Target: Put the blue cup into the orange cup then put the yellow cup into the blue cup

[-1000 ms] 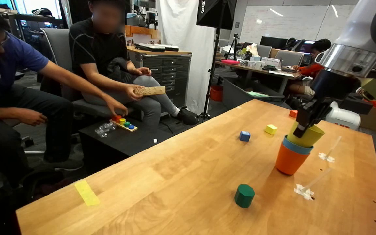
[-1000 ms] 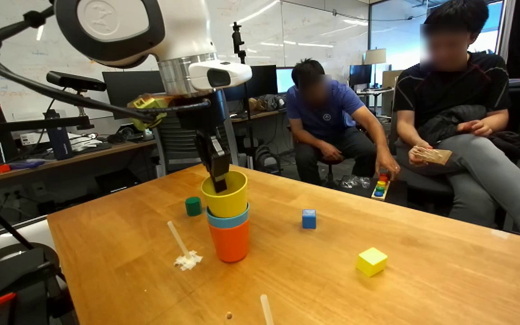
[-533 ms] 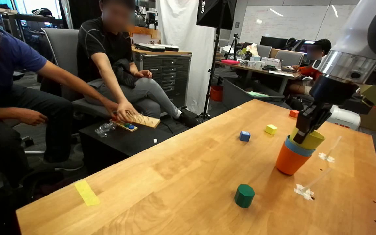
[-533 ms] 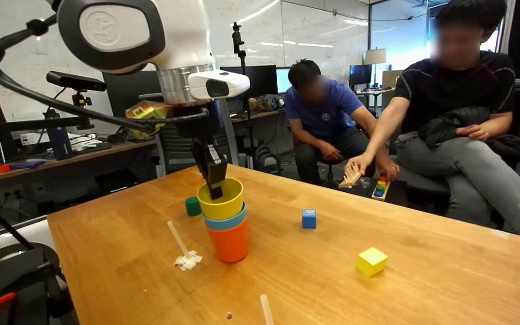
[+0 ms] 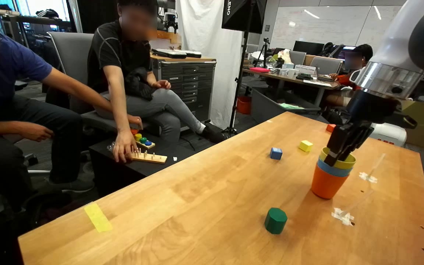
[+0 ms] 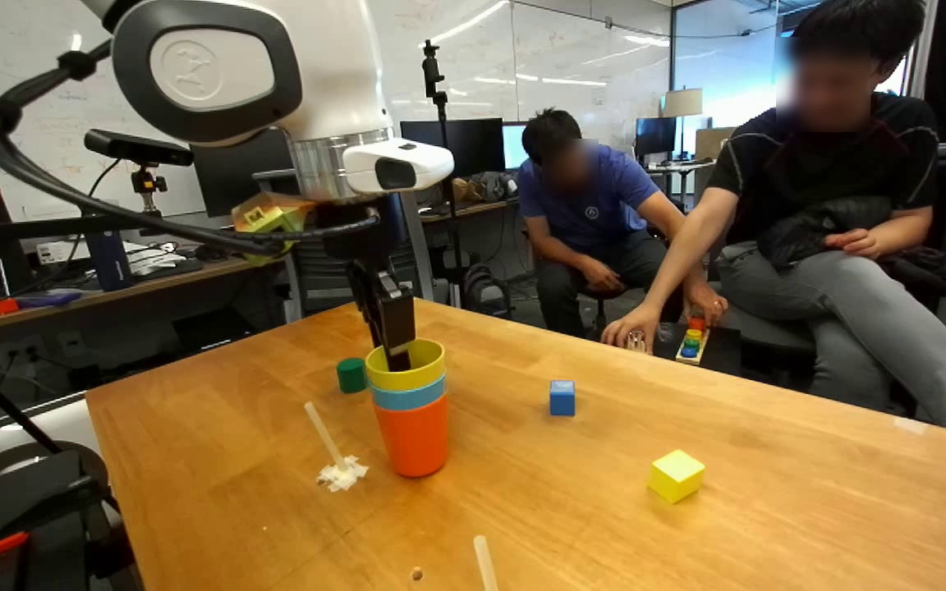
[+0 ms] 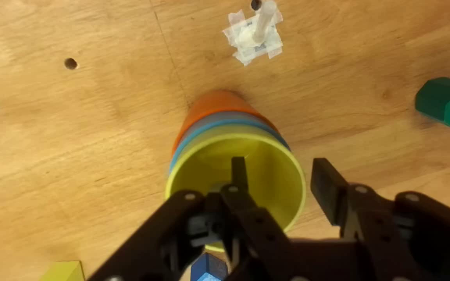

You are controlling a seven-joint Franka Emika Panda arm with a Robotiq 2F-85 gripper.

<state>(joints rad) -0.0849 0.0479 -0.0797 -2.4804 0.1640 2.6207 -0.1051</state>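
The orange cup (image 6: 414,439) stands upright on the table. The blue cup (image 6: 410,399) sits inside it with only its rim band showing. The yellow cup (image 6: 407,380) sits inside the blue cup, its upper part standing out. The stack also shows in an exterior view as orange cup (image 5: 328,184), blue cup (image 5: 334,170) and yellow cup (image 5: 346,163). In the wrist view my gripper (image 7: 279,160) is open, one finger inside the yellow cup (image 7: 275,187) and the other outside it. Gaps show between the cup wall and both fingers.
A green block (image 5: 275,221), a blue block (image 6: 562,398), a yellow block (image 6: 677,476) and a red block (image 5: 331,127) lie around the stack. Straw-like pegs (image 6: 327,439) are taped upright close to the cups. Two people (image 5: 116,55) sit beyond the table edge.
The yellow cup has gone from tilted and higher to lower and level in the blue cup. My gripper has moved down. A person has set a peg board down on the black box.
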